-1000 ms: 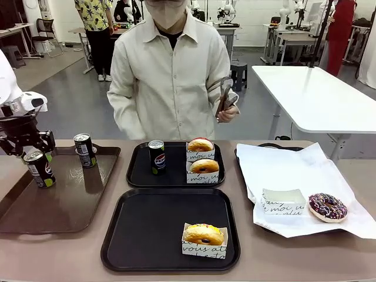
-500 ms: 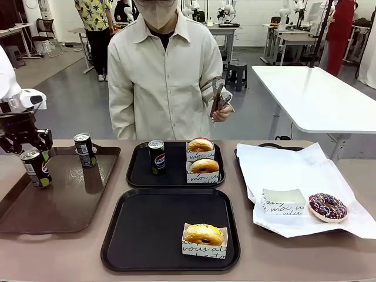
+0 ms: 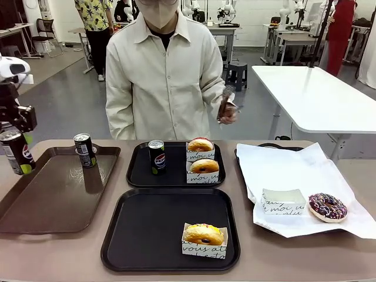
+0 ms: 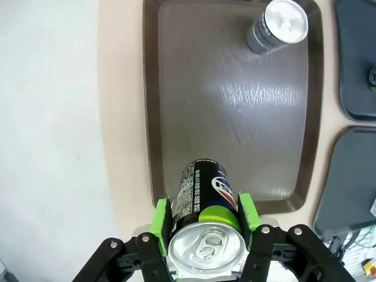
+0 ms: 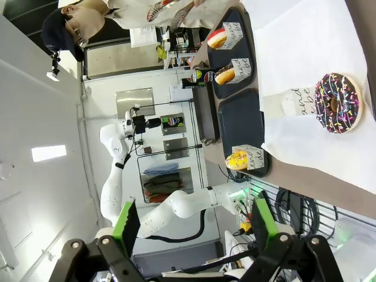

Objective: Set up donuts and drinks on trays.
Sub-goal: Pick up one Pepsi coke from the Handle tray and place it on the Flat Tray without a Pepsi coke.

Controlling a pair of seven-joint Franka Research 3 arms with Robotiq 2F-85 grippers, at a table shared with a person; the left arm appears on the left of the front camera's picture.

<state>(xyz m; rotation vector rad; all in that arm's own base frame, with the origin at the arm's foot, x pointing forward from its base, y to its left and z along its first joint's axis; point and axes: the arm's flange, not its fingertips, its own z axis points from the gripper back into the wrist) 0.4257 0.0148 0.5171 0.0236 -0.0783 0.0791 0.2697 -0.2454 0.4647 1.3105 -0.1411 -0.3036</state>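
The left gripper (image 4: 204, 216) is clamped near the top of a Pepsi can (image 3: 16, 154), in the air over the left rim of the brown tray (image 3: 64, 205); on a fast swing to the black trays (image 3: 147, 235) the can may slip; the right gripper (image 5: 195, 225) stands apart, empty.

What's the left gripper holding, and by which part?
The left gripper holds a Pepsi can, green pads clamped on opposite sides just below its silver top.

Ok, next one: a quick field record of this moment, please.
left pincer: shut on held can, at brown tray edge
right pincer: open, empty
brown tray: one standing can
far black tray: can, two sleeved donuts
near black tray: one sleeved donut
white paper: sprinkle donut, empty sleeve
person: holding tongs
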